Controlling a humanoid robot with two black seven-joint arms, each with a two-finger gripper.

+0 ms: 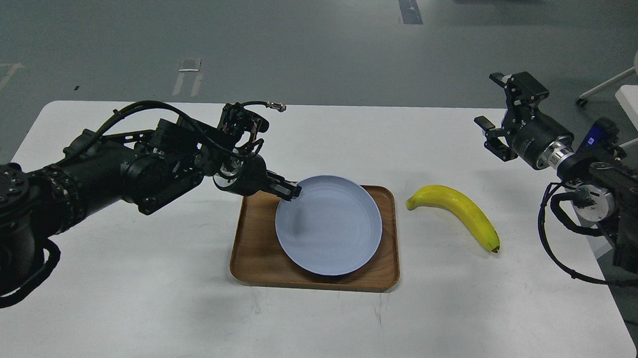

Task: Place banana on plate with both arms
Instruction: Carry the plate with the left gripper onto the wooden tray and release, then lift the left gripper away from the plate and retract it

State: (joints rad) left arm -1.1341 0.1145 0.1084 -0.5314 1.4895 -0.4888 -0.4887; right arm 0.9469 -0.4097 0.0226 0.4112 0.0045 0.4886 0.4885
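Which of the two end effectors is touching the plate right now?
The left end effector: its tips meet the plate rim over the tray. The right end effector hangs apart.

Views: one only, the head view; nothing shared with a second camera.
Position: high, at the robot's head, behind the near long edge of the table [453,328].
Facing: forward and down, across the table to grey floor [304,42] beyond.
Distance: middling; nearly the whole tabletop fits, near left corner out of view.
Centre of frame: wooden tray [255,252] with the plate [330,228].
Sides: left arm [106,168] enters from the left edge, right arm [597,177] from the right edge.
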